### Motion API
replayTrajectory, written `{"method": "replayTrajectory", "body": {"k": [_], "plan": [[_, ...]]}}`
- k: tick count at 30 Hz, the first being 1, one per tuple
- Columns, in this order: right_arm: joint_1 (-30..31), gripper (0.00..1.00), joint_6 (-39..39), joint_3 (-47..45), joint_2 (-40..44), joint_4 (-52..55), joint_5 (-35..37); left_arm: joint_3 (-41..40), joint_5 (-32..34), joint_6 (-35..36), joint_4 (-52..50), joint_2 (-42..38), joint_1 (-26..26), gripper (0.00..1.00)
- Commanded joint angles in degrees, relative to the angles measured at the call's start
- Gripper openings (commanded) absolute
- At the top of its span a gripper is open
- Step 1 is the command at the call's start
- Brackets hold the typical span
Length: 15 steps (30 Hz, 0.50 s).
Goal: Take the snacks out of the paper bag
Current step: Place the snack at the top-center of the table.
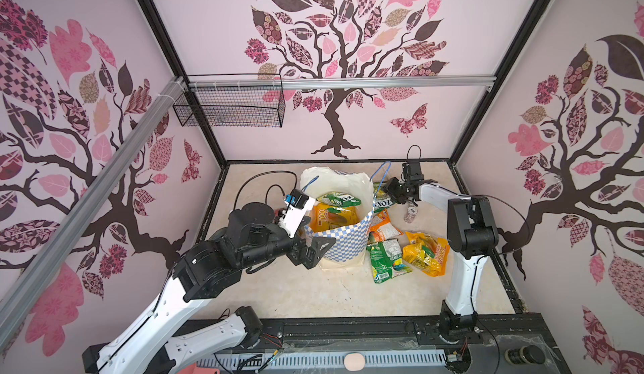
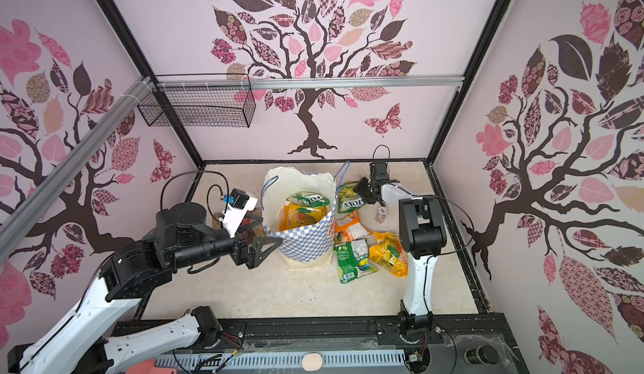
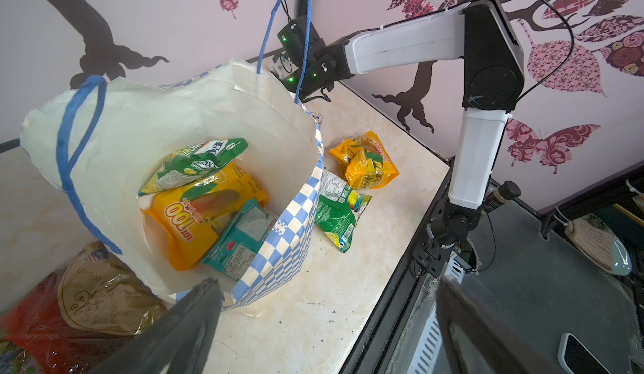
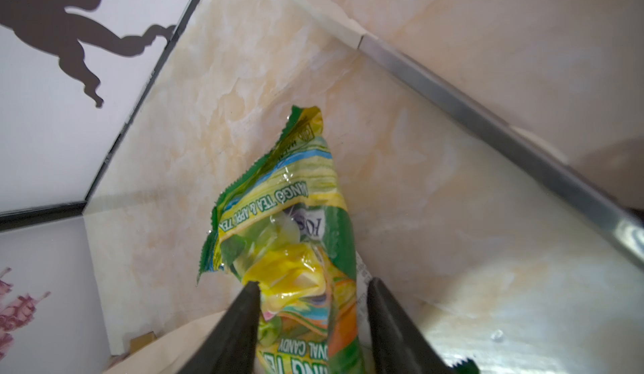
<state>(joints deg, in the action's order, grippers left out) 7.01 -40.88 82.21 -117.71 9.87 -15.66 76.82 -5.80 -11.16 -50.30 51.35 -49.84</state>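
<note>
Snacks [image 2: 353, 260] are split between the paper bag [image 1: 343, 246] and the surface [image 1: 313, 295]. The bag stands upright near the middle of the surface, mouth agape, its blue cord handles sticking up.

In the left wrist view three packets show inside it. A green FOX'S packet [image 3: 195, 163] lies on top, a yellow-orange LOT 100 packet [image 3: 195, 222] is under it, and a teal packet [image 3: 240, 240] leans against the checkered wall.

On the bag's right side four packets and a small clear-wrapped one lie on the surface. A green-and-yellow FOX'S packet [image 1: 381, 203] is farthest back and an orange packet [image 1: 383, 227] lies just in front of it. Nearer the front, a green packet [image 1: 388, 259] lies edge to edge with a yellow-orange packet [image 1: 427, 252]. On the bag's left side a dark brown-red packet [image 3: 87, 302] lies against its base.

The right pincer [image 4: 313, 283] sits low over the green-and-yellow FOX'S packet, jaws parted astride its end. One finger touches the wrapper and the other stands clear of it, so the pincer is released.

The left pincer [image 3: 327, 285] is spread wide and grasps nothing. It hangs by the bag's checkered band at the front left; I cannot tell whether it touches the paper.
</note>
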Motion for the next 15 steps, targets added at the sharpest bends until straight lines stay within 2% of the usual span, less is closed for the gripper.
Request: {"method": "replayTrajectory", "body": {"k": [1,7,15], "plan": [[0.1,0.67,1.4,0.4,2.6,2.2,1.2,0.8,0.8,-0.2,-0.1,-0.6,-0.2,0.98],[0.1,0.98,1.3,-3.9,10.4,0.7,2.4,0.5,1.2,-0.2,0.2,-0.6,-0.2,0.98],[0.1,0.99,-0.3,-7.2,21.8,-1.2,1.1,-0.2,2.0,0.4,0.5,-1.3,-0.3,0.98]]}}
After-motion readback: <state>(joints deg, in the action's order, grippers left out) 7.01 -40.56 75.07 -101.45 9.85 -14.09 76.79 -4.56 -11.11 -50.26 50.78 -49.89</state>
